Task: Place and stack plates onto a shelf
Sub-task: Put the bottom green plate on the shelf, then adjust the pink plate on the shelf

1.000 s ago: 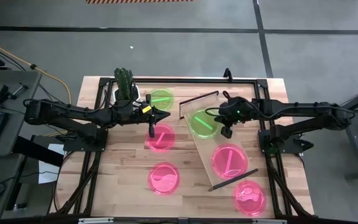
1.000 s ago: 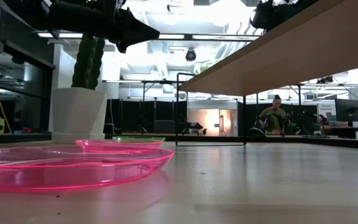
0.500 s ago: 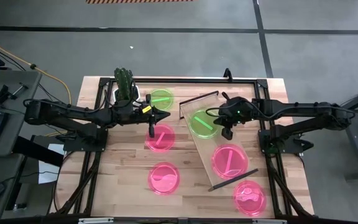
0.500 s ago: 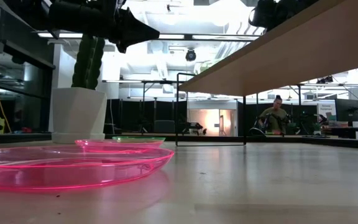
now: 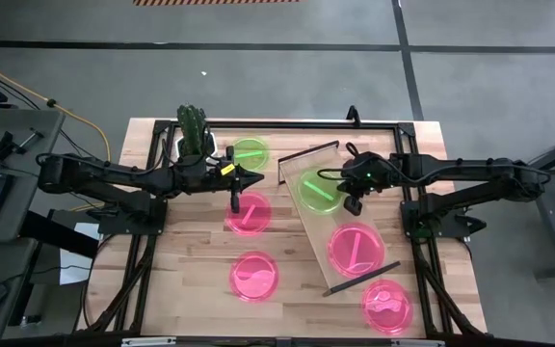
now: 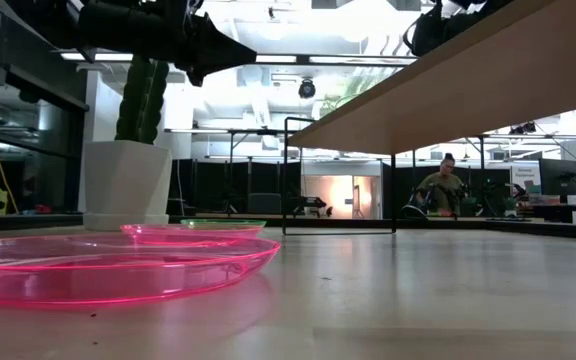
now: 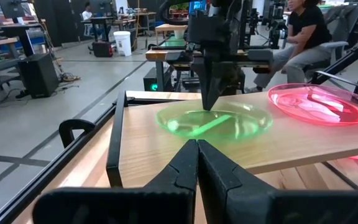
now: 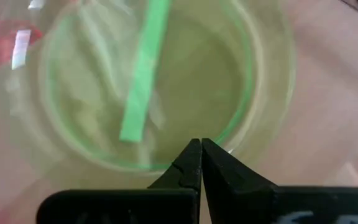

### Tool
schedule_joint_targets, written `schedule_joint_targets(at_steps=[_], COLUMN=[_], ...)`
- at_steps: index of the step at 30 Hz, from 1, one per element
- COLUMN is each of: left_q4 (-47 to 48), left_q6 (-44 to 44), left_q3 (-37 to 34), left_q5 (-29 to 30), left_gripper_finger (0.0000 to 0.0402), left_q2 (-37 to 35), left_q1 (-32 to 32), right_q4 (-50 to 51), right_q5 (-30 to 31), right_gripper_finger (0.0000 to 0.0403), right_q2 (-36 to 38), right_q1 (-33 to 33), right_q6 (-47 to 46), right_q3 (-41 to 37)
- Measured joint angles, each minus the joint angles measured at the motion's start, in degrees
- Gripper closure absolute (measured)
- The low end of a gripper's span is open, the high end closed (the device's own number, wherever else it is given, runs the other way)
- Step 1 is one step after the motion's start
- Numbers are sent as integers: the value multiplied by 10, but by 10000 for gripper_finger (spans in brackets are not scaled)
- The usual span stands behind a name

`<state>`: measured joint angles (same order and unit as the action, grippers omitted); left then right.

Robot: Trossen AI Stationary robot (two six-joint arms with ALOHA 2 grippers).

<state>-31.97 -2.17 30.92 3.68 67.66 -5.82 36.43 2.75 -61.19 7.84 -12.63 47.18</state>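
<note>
The shelf [image 5: 332, 221] is a light-wood plank lying slantwise on the table's right half. It carries a green plate [image 5: 316, 189] near its far end and a pink plate [image 5: 355, 248] near its near end. My right gripper [image 5: 348, 199] is shut and points down at the green plate's [image 8: 104, 81] right rim. My left gripper [image 5: 258, 179] is shut and hangs level above the table between a green plate [image 5: 251, 151] and a pink plate [image 5: 249, 212]. In the left wrist view it [image 7: 197, 143] faces the shelf [image 7: 160, 155]. My right gripper's shut fingertips [image 7: 209, 104] come from above, pointing down, at the inner edge of the green plate's rim [image 8: 225, 140] on its right side. The plate lies flat on the shelf. I cannot tell whether the tips touch it.
Two more pink plates [image 5: 254, 276] [image 5: 386, 306] lie on the table's near half. A cactus in a white pot [image 5: 193, 130] stands at the far left corner. A black frame [image 5: 422, 193] borders the tabletop. A person [image 7: 303, 31] sits beyond the table.
My right gripper has shifted a little toward the table's right edge and slightly down above the green plate, its fingers still shut. My left arm has kept still.
</note>
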Motion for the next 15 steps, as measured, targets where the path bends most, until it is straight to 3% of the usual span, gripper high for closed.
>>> schedule_joint_targets(at_steps=[15], left_q4=[0], left_q6=[0], left_q3=[0], left_q5=[0], left_gripper_finger=[401], left_q2=[0], left_q1=[0], right_q4=[-11], right_q5=[-8], right_gripper_finger=[403], right_q2=[32], right_q1=[0], right_q6=[11], right_q3=[0])
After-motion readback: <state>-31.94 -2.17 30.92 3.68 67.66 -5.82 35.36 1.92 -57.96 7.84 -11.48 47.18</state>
